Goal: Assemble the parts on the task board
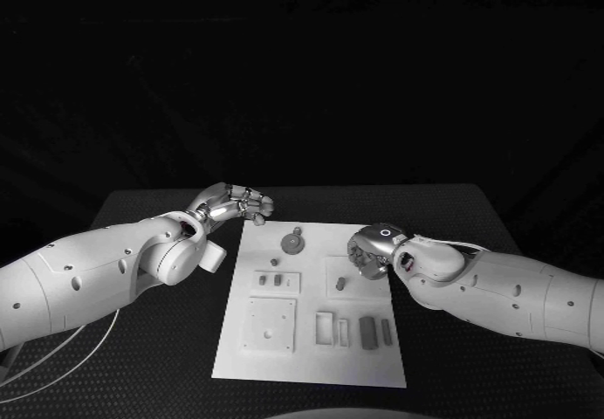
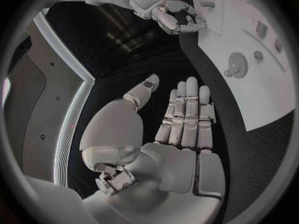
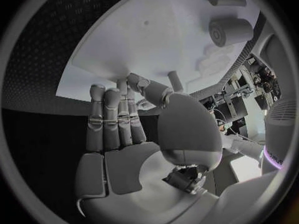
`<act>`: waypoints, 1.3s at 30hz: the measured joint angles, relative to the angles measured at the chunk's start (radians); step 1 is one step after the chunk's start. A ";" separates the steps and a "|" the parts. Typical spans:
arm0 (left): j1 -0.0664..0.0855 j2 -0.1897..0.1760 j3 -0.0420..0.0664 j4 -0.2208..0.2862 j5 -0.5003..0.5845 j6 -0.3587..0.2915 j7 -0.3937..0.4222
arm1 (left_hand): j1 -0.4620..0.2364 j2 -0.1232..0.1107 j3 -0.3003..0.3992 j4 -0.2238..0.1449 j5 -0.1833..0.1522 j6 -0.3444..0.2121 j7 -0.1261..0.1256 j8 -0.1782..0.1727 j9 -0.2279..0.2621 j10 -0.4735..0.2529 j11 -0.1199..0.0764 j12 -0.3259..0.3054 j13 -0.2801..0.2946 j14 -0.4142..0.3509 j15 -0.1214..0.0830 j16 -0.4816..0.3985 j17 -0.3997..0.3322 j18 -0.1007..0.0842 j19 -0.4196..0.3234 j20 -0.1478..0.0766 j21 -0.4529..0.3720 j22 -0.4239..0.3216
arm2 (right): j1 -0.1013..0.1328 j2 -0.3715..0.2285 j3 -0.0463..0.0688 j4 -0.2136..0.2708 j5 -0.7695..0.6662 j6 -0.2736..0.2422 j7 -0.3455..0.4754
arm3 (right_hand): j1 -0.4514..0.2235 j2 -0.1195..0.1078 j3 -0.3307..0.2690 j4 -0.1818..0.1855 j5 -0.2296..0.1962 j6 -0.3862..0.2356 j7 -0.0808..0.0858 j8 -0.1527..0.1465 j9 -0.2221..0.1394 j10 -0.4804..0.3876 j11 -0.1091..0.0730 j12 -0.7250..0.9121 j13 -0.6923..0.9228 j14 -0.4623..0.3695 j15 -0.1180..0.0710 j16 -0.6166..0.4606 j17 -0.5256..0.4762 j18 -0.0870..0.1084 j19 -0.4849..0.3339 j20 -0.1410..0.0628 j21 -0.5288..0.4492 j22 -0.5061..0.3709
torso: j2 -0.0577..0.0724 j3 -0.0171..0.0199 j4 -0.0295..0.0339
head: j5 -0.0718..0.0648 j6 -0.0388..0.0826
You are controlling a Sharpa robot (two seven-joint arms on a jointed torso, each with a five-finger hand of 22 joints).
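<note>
The white task board point(image 1: 315, 358) lies in the middle of the black table. On it are grey parts: a round gear-like piece point(image 1: 292, 242), a small peg point(image 1: 275, 261), a slotted block point(image 1: 277, 280), a square plate point(image 1: 271, 324) and several narrow bars point(image 1: 367, 332). My left hand point(image 1: 233, 205) hovers off the board's far left corner, fingers partly curled and holding nothing point(image 2: 185, 117). My right hand point(image 1: 372, 250) is over the board's right edge. Its fingertips point(image 3: 121, 87) reach the board point(image 3: 143, 35) with the thumb close by, beside a short pin point(image 3: 176, 79). Whether it pinches anything is hidden.
Black matting point(image 1: 151, 367) surrounds the board on all sides. A cable point(image 1: 51, 371) loops under my left arm at the near left. From the left wrist, the board point(image 2: 268, 89), the gear piece point(image 2: 236, 63) and my right hand point(image 2: 177, 15) are visible.
</note>
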 measured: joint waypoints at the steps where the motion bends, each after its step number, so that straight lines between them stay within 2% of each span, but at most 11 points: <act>1: 0.000 0.000 0.000 0.000 0.000 0.000 0.000 | 0.000 0.000 0.000 0.000 0.000 -0.002 0.002 0.000 0.000 0.000 0.000 0.000 0.000 0.000 0.000 0.000 0.000 0.000 0.000 0.000 0.000 0.000 | 0.000 0.001 0.000 -0.001 0.003 0.000 0.000 | -0.011 -0.003 0.000 0.000 0.002 0.000 0.000 0.000 0.001 0.000 0.000 -0.002 0.000 0.000 0.000 0.000 0.000 0.000 0.000 0.000 0.000 0.000 | 0.000 0.0000 0.0000 | 0.000 0.000; 5: 0.000 -0.001 0.000 0.000 0.000 0.000 -0.001 | 0.000 0.000 0.000 0.000 0.000 -0.004 0.003 0.000 0.000 0.000 0.000 0.000 0.000 0.000 0.000 0.000 0.001 0.000 0.000 0.000 0.000 0.000 | 0.000 0.003 0.000 -0.006 0.015 -0.001 0.000 | -0.045 -0.035 -0.024 0.027 -0.025 -0.012 0.012 -0.008 0.003 -0.010 0.010 -0.018 0.004 -0.007 0.007 -0.006 -0.001 0.000 -0.001 0.001 0.000 0.000 | 0.000 0.0000 -0.0003 | 0.000 -0.001; 7: 0.000 -0.001 0.000 0.000 0.001 0.000 -0.001 | 0.000 0.000 0.000 0.000 0.000 -0.004 0.003 0.000 0.000 0.000 0.000 0.000 0.000 0.000 0.000 0.000 0.001 0.000 0.000 0.000 0.000 0.000 | 0.001 0.004 0.000 -0.007 0.019 -0.001 0.000 | -0.063 -0.047 -0.033 0.038 -0.028 -0.015 0.011 -0.009 0.003 -0.011 0.011 -0.021 0.005 -0.007 0.007 -0.006 -0.003 0.000 -0.004 0.004 0.000 -0.001 | 0.000 0.0000 -0.0004 | 0.000 -0.001; 13: 0.000 -0.001 0.000 0.000 0.001 0.000 -0.002 | 0.000 0.000 0.000 0.000 0.000 -0.006 0.001 0.000 0.000 0.000 0.000 -0.002 0.000 0.000 0.000 -0.004 0.002 0.000 0.000 0.000 0.000 0.001 | 0.001 0.006 0.000 -0.009 0.029 -0.001 0.000 | -0.072 -0.063 -0.050 0.049 -0.028 -0.025 0.014 -0.012 0.003 -0.020 0.013 -0.028 0.007 -0.007 0.007 -0.006 -0.003 0.000 -0.004 0.004 0.000 -0.001 | 0.000 -0.0003 -0.0002 | 0.001 -0.002; 22: 0.000 -0.002 0.000 0.000 0.002 0.000 -0.003 | 0.000 0.000 0.000 0.000 0.000 -0.006 0.001 0.000 0.000 -0.004 0.004 -0.004 0.000 0.000 0.000 -0.004 0.004 0.000 0.000 0.000 0.000 0.001 | 0.001 0.010 0.001 -0.012 0.033 0.000 -0.001 | -0.072 -0.063 -0.059 0.058 -0.028 -0.025 0.014 -0.012 0.006 -0.020 0.012 -0.028 0.007 -0.011 0.011 -0.006 -0.003 0.000 -0.007 0.002 0.004 -0.001 | 0.001 0.0000 0.0000 | 0.001 -0.003; 25: 0.000 -0.002 0.000 0.000 0.002 0.000 -0.003 | 0.000 0.000 0.000 0.000 0.000 -0.006 0.001 0.000 -0.001 -0.004 0.004 -0.004 0.000 0.002 0.002 -0.004 0.004 0.000 0.000 0.000 -0.004 0.001 | 0.001 0.011 0.001 -0.012 0.031 0.000 -0.005 | -0.051 -0.042 -0.058 0.057 -0.028 -0.025 0.014 -0.012 0.010 -0.018 0.010 -0.028 0.011 -0.011 0.011 -0.006 -0.003 0.000 -0.011 0.001 0.008 -0.001 | 0.001 0.0001 0.0000 | 0.002 -0.004; 27: 0.000 -0.002 0.000 0.001 0.002 0.000 -0.003 | 0.000 0.000 0.000 0.000 0.000 -0.006 0.001 0.000 -0.001 -0.004 0.004 -0.004 0.000 0.004 0.004 -0.004 0.004 0.000 0.000 0.000 -0.004 0.001 | 0.001 0.012 0.001 -0.012 0.025 -0.001 -0.009 | -0.030 -0.022 -0.047 0.043 -0.028 -0.019 0.008 -0.006 0.014 -0.011 0.003 -0.028 0.011 -0.009 0.009 -0.006 -0.002 0.000 -0.012 0.001 0.014 -0.001 | 0.001 0.0001 0.0000 | 0.002 -0.004; 29: 0.000 -0.003 0.000 0.001 0.002 0.000 -0.004 | 0.000 0.000 0.000 0.000 0.000 -0.006 0.001 0.000 -0.001 -0.004 0.004 -0.004 0.000 0.004 0.004 -0.004 0.005 0.000 0.000 0.000 -0.004 0.001 | 0.001 0.013 0.000 -0.011 0.016 -0.002 -0.014 | -0.022 -0.014 -0.040 0.033 -0.031 -0.013 0.002 -0.004 0.017 -0.002 0.002 -0.028 0.017 -0.005 0.006 -0.006 0.002 -0.001 -0.011 0.000 0.016 -0.001 | 0.001 0.0003 0.0000 | 0.002 -0.004; 35: 0.000 -0.003 0.000 0.001 0.002 0.000 -0.004 | 0.000 0.000 0.000 0.005 0.000 -0.007 0.002 0.000 -0.001 -0.004 0.004 -0.004 0.000 0.004 0.004 -0.008 0.007 0.000 0.000 0.000 -0.004 0.002 | -0.002 0.015 -0.001 -0.005 -0.012 -0.010 -0.030 | 0.010 -0.019 -0.025 0.019 -0.034 0.001 -0.005 0.005 0.025 0.014 -0.007 -0.021 0.029 0.008 -0.001 0.010 0.013 -0.012 0.002 -0.013 0.042 -0.001 | 0.001 0.0005 0.0000 | 0.002 -0.004; 37: 0.000 -0.003 0.000 0.001 0.003 0.000 -0.004 | 0.000 0.000 0.000 0.005 0.000 -0.010 0.004 0.000 -0.001 -0.004 0.004 -0.004 0.000 0.004 0.004 -0.008 0.007 0.000 0.000 0.000 -0.004 0.002 | -0.003 0.015 -0.001 -0.003 -0.020 -0.012 -0.034 | 0.017 -0.017 -0.024 0.017 -0.035 0.005 -0.008 0.005 0.026 0.022 -0.010 -0.021 0.031 0.008 -0.001 0.010 0.016 -0.022 0.004 -0.015 0.049 -0.001 | 0.001 0.0005 0.0000 | 0.001 -0.005; 39: 0.000 -0.003 0.000 0.001 0.003 0.000 -0.004 | 0.000 0.000 0.000 0.005 0.000 -0.010 0.004 0.000 -0.001 -0.004 0.004 -0.004 0.000 0.004 0.003 -0.008 0.008 0.000 0.000 0.000 -0.004 0.002 | -0.003 0.016 -0.001 -0.001 -0.027 -0.014 -0.038 | 0.022 -0.022 -0.018 0.017 -0.035 0.008 -0.006 0.008 0.029 0.023 -0.009 -0.021 0.035 0.010 -0.002 0.014 0.018 -0.025 0.004 -0.015 0.055 -0.001 | 0.001 0.0005 0.0000 | 0.000 -0.006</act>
